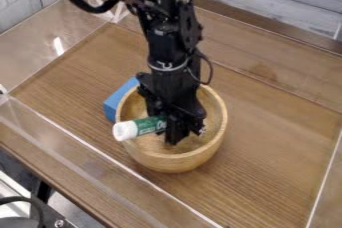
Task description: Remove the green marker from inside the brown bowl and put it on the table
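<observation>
The brown bowl (pixel 201 144), round light wood, sits on the table (pixel 267 82) near the front middle. Reaching straight down into it is my black gripper (pixel 168 128), shut on the green marker (pixel 139 127). The marker lies roughly level across the bowl's left side. Its white cap end (pixel 124 131) sticks out over the left rim, and its other end is hidden behind the fingers. The black arm rises from the bowl toward the upper left.
A blue rectangular block (pixel 120 101) lies on the table against the bowl's back left side. Clear acrylic walls (pixel 40 142) border the tabletop on the left, front and right.
</observation>
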Controlling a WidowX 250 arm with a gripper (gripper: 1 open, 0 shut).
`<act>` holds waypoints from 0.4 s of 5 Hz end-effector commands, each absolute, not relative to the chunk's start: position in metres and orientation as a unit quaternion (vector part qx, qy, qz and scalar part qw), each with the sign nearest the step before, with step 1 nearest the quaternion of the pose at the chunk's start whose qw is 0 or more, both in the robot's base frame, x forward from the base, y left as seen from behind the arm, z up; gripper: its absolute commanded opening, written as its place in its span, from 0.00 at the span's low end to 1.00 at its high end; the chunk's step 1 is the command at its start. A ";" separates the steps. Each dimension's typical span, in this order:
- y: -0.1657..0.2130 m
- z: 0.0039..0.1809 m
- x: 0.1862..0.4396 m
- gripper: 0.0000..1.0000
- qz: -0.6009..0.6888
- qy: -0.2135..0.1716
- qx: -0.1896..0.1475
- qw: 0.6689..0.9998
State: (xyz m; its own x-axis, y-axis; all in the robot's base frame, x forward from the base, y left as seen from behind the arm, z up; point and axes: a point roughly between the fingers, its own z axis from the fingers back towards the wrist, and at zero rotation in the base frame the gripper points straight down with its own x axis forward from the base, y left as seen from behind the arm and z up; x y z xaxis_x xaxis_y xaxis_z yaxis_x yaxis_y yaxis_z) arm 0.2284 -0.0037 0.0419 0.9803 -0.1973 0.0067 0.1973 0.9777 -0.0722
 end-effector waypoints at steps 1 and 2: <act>-0.004 0.058 0.241 1.00 -0.100 -0.030 -0.035 0.994; -0.004 0.062 0.242 0.00 -0.103 -0.030 -0.037 0.994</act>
